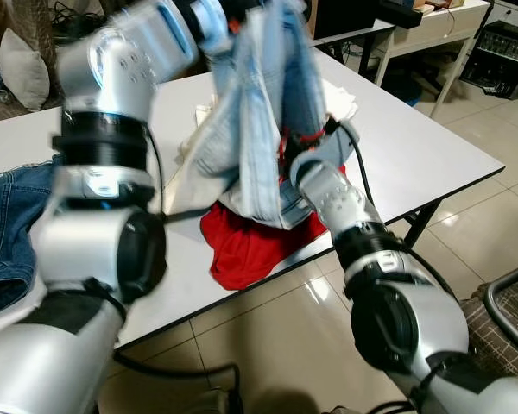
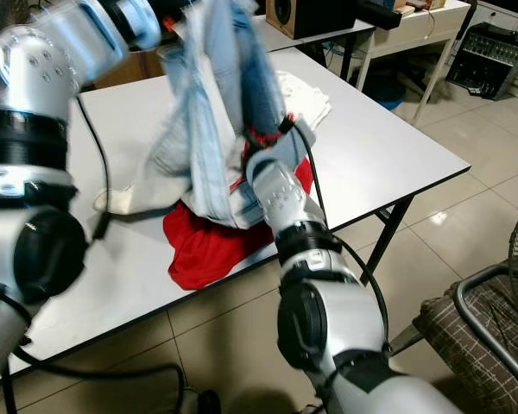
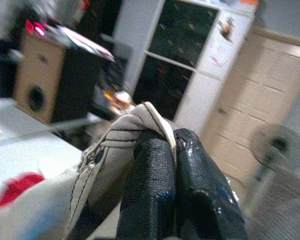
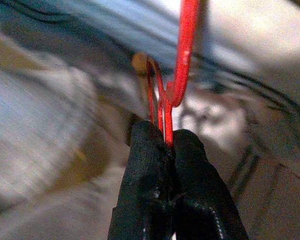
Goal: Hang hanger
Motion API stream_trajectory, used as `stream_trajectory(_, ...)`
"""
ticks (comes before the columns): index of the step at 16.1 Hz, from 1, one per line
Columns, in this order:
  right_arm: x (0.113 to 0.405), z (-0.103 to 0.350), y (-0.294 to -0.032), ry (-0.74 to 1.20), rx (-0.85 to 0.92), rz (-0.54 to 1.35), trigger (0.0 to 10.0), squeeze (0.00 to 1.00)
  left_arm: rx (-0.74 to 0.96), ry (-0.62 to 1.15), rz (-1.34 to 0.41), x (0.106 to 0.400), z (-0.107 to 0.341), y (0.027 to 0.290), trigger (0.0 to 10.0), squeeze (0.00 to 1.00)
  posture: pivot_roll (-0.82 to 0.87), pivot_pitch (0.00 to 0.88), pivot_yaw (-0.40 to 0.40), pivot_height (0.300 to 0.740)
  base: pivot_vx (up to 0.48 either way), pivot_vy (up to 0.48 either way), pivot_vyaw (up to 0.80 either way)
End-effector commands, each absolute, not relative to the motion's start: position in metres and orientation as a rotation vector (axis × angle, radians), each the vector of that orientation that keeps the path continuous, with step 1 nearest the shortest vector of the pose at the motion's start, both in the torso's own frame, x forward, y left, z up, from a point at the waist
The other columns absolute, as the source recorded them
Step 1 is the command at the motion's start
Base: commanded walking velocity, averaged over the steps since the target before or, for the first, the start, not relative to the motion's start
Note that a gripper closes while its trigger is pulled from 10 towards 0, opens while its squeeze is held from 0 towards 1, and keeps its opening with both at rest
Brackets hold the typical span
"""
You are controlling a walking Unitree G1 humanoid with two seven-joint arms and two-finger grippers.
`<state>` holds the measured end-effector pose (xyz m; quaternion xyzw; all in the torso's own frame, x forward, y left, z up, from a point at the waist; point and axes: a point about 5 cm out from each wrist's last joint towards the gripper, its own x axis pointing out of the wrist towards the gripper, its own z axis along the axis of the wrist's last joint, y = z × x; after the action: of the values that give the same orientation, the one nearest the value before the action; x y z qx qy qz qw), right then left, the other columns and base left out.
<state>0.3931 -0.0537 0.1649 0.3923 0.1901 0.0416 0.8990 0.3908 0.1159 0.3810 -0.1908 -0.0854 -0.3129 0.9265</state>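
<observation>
- The left gripper (image 3: 172, 150) is raised high above the white table (image 1: 432, 147), its two black fingers pressed together on a pale seam of the light blue jeans (image 1: 259, 112), which hang down from it in a long drape.
- The right gripper (image 4: 167, 142) is lower, just above the table at the bottom part of that drape, its fingers pinched on the thin red wire of the hanger (image 4: 182, 60).
- The hanger sits right against the denim: its red wire runs up and away from the right gripper's fingertips, with a bend just past them; the rest is hidden in the blurred cloth.
- The relation that matters: the jeans' long axis runs steeply from the upper grip down to the hanger, so the hanger is at the right gripper, and the garment's weight is on the left.
- Under the drape on the table lies a red cloth (image 1: 246, 246), beside a white cloth (image 1: 341, 99); dark blue jeans (image 1: 9, 224) lie well off at the table's left end.
- No rail or hook to hang on is visible near the table, so I judge the hanger must first be set in the jeans.
</observation>
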Motion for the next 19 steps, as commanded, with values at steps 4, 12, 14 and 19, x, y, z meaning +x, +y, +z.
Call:
stream_trajectory(4,0.380,0.184,-0.063,0.456,0.754,0.260,10.0,0.00,-0.291,-0.335,-0.382,0.400,0.405,0.173,0.0,0.00,-0.06,0.000,0.107,0.740,0.000,0.000,0.00)
stream_trajectory(12,0.336,0.283,-0.080,0.280,0.704,0.727,10.0,0.00,0.017,-0.012,-0.098,0.415,0.284,0.235,0.0,0.00,-0.08,0.000,0.121,0.740,0.000,0.000,0.00)
stream_trajectory(14,0.332,0.283,-0.085,0.259,0.648,0.734,10.0,0.00,-0.001,0.029,-0.127,0.413,0.261,0.235,0.0,0.00,-0.09,0.000,0.117,0.740,0.000,0.000,0.00)
stream_trajectory(19,0.330,0.261,-0.092,0.280,0.713,0.664,10.0,0.00,0.011,0.004,-0.194,0.406,0.259,0.247,0.0,0.00,-0.07,0.000,0.103,0.740,0.000,0.000,0.00)
